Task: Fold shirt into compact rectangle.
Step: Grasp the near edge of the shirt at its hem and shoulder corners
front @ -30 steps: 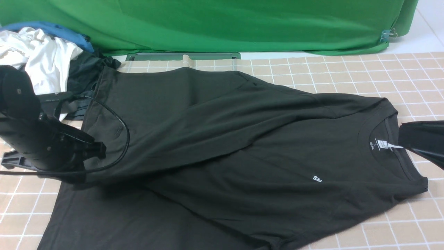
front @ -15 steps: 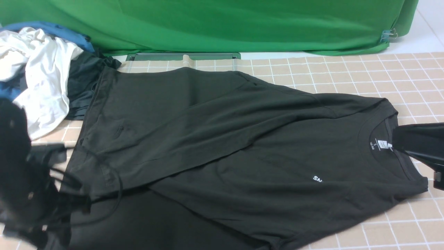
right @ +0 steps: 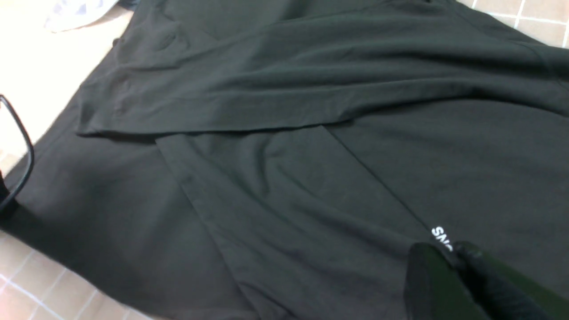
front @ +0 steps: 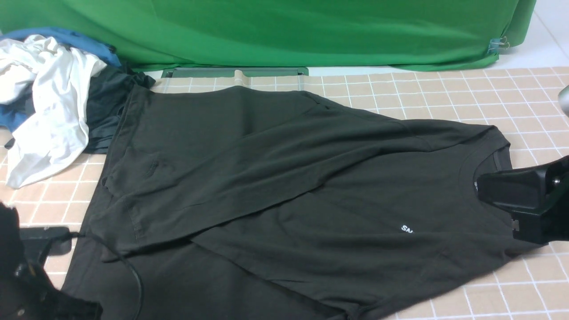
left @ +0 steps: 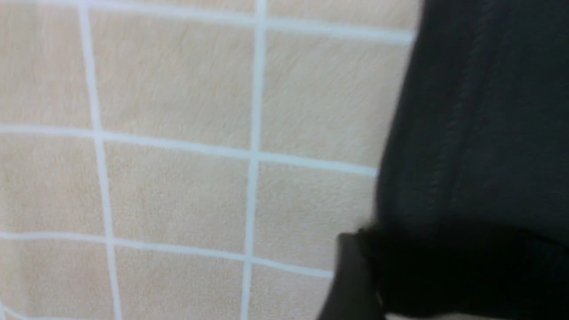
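Shirt (front: 284,186) collar (front: 497,160) partly behind right gripper (front: 482,189), seemingly

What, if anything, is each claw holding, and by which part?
Apparently nothing. The shirt lies flat; the right claw is shut over its collar with no cloth pinched, and the left claw sits beside the hem.

Left arm (front: 18,275): matte black housings, blurred in the front view, carrying a flat black bar (front: 44,234) and a few small pale fasteners (front: 20,271), with a thin black cable (front: 131,273) running from it in a loop. Right arm (front: 529,200): a smooth black wedge-shaped shell bearing one silvery screw (front: 555,180) and a small grey square mark (front: 515,225) at its lower edge. Right gripper (right: 448,257): two rounded black fingers (right: 426,280) with a matte finish.
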